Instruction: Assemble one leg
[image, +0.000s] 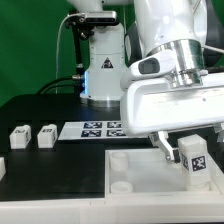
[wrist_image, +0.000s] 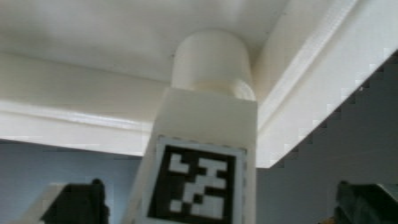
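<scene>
— one leg (image: 193, 156) upright between the open jaws of the gripper (image: 192, 152), tag face outward, over the white square top (image: 150, 180).
— closed on it, then?
— no, open at both sides; from the wrist, leg (wrist_image: 201, 150) standing against a raised rim.
— others?
— two loose legs (image: 20, 133) on the black tabletop (image: 40, 110), well apart from the leg at the gripper, left of the marker board (image: 96, 128).

White tagged leg (image: 193, 157) (wrist_image: 205, 140) upright between the tool's fingers, seemingly just above the tabletop (image: 150, 185) corner.
</scene>
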